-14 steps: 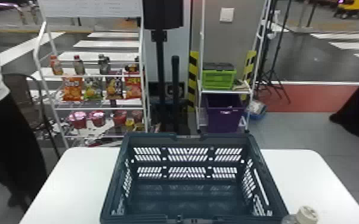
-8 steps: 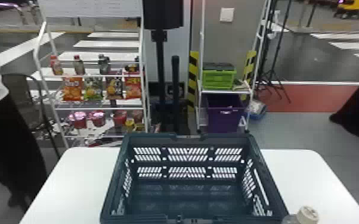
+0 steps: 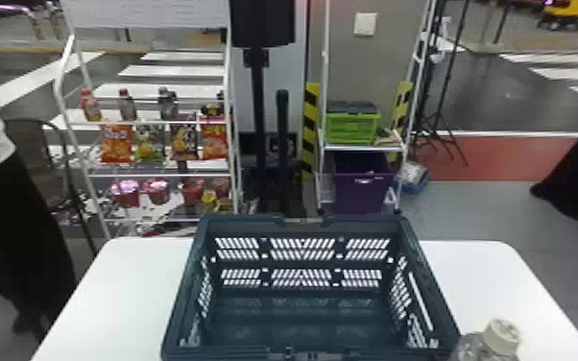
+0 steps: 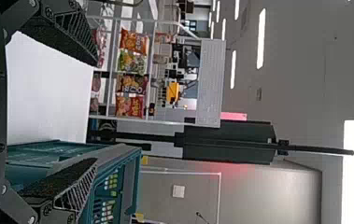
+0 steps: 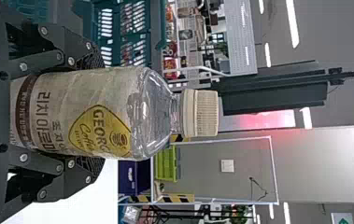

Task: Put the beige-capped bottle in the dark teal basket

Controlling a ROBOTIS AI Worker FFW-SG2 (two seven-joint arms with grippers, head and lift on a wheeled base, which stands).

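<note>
The dark teal basket (image 3: 183, 293) stands on the white table, its inside facing up. Just outside its near right corner, in the head view, the beige-capped bottle (image 3: 503, 336) shows its cap and clear shoulder, cut by the bottom edge. My right gripper (image 5: 101, 112) is shut around the body of the bottle (image 5: 86, 112) in the right wrist view, cap pointing away from the gripper. The left gripper (image 4: 96, 112) holds nothing between its wide-apart fingers; in the left wrist view the basket (image 4: 132, 182) shows behind one of them.
The white table (image 3: 125, 288) extends on both sides of the basket. Behind it stand a snack rack (image 3: 163, 122), a black post (image 3: 259, 120) and a shelf with a green crate (image 3: 352, 126) over a purple bin (image 3: 362, 189). A person is at the far left.
The bottle has shifted slightly upward and to the right in the head view, held by my right gripper. The basket has stayed in place.
</note>
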